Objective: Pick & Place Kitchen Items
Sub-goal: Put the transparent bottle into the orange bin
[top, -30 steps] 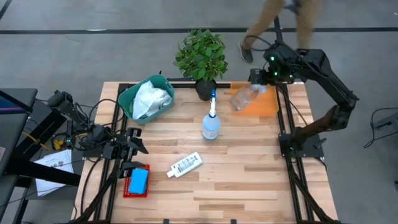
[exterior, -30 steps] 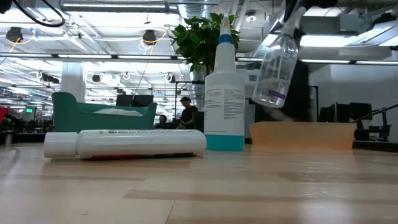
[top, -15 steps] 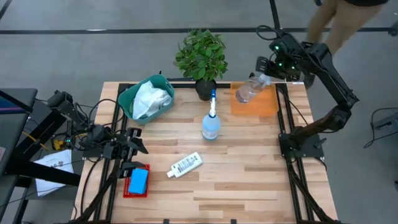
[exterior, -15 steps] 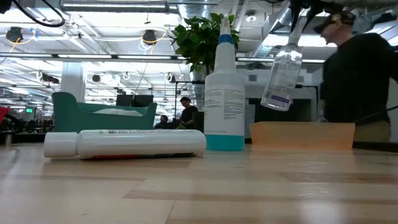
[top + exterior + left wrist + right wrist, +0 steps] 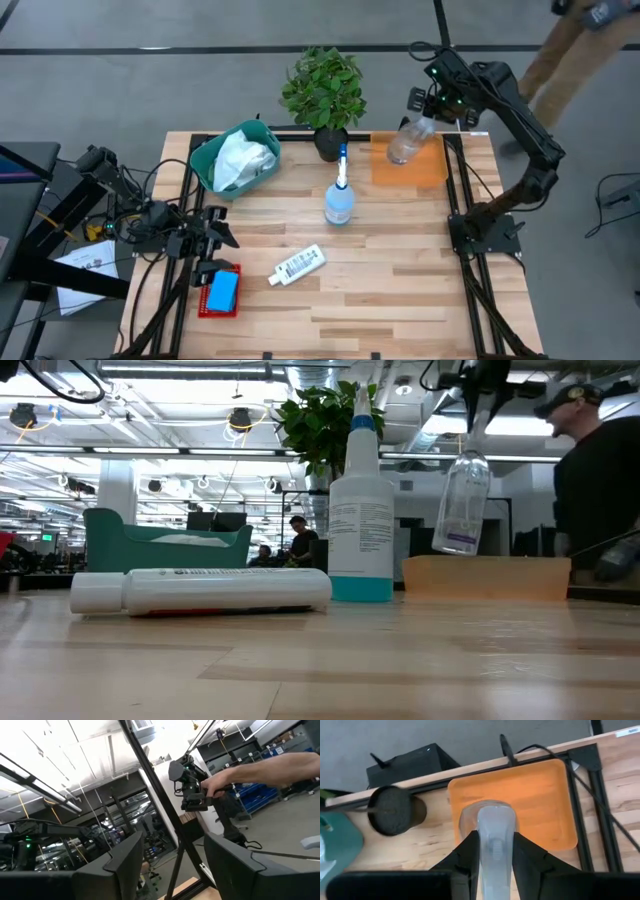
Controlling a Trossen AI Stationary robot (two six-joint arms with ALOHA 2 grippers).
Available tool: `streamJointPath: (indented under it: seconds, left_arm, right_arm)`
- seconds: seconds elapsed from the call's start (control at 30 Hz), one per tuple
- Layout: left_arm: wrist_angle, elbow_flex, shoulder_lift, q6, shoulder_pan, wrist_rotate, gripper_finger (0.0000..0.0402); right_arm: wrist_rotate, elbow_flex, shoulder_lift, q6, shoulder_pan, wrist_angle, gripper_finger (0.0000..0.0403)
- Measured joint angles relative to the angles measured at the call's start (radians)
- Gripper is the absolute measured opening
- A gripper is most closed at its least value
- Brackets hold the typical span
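The right gripper is up in the air over the far right corner of the table. Its two fingers are squeezed on the top of a clear spray bottle. The bottle hangs down below the gripper, almost straight up and down, with its bottom end lowest. Right under the bottle is an orange tray. In the low view the bottle does not touch the tray; there is a gap between them. The right arm reaches up from its base by the table's right edge and bends back over the corner, so the gripper points down at the tray.

A second spray bottle, with blue at the bottom, stands up on the table, off to the side of the gripper toward the middle. A small white bottle lies on its side farther away, nearer the front. A green tub with a white cloth in it sits well away, across the table. A plant in a black pot stands near the tray.

The left gripper waits up in the air by the left edge, just beside a blue sponge on a red mat. Its fingers are apart.

A person stands behind the table.
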Motion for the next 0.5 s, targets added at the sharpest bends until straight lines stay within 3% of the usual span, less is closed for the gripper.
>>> streamJointPath:
  seconds: [0.5]
  left_arm:
    - [0.012,0.000,0.000,0.086,0.000,-0.001,0.0205]
  right_arm:
    - [0.037,-0.041,0.004,-0.020,-0.026,0.000,0.0080]
